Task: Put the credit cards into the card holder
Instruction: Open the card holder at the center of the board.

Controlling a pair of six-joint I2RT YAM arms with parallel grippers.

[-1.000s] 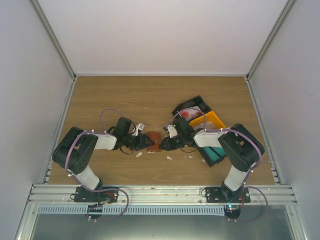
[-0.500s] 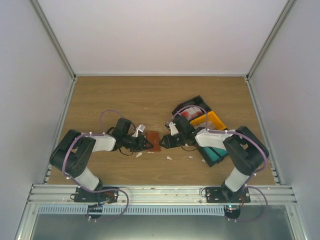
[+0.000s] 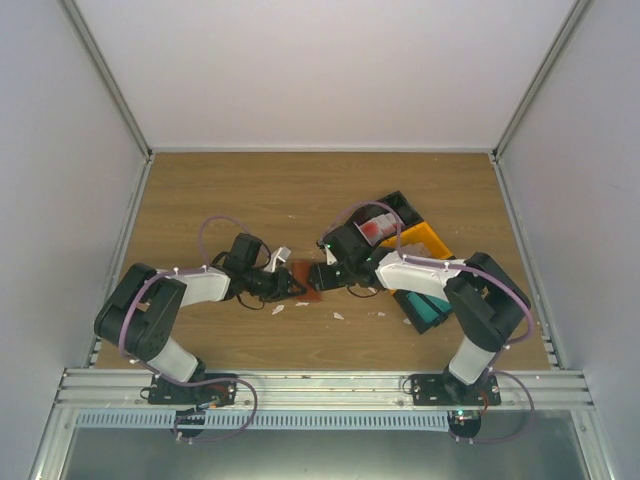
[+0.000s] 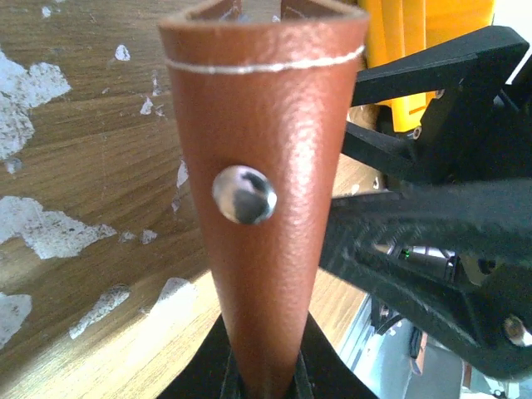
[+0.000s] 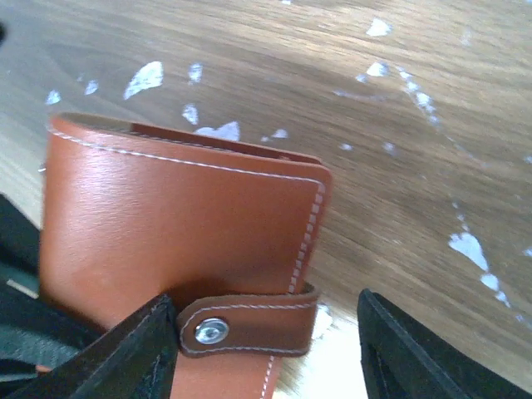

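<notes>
The reddish-brown card holder (image 3: 307, 279) is folded shut and stands on edge at the table's middle. My left gripper (image 3: 288, 284) is shut on its lower edge. The left wrist view shows it pinched between the jaws (image 4: 262, 378), with a metal snap (image 4: 243, 194) on its spine. My right gripper (image 3: 326, 274) is open beside the holder. In the right wrist view its fingers (image 5: 137, 353) straddle the holder's snap strap (image 5: 253, 326) while closing. Red-and-white credit cards (image 3: 377, 229) lie in the black bin (image 3: 397, 206). A teal item (image 3: 432, 313) shows under the right arm.
A yellow bin (image 3: 425, 240) sits beside the black bin at the right; it also shows in the left wrist view (image 4: 424, 33). White torn scraps (image 3: 279, 309) dot the wood near the holder. Grey walls enclose the table on three sides.
My right gripper has swung left and slightly away from the arm bases, closing in on the holder's strap. The left gripper has just closed on the holder and has barely moved.
</notes>
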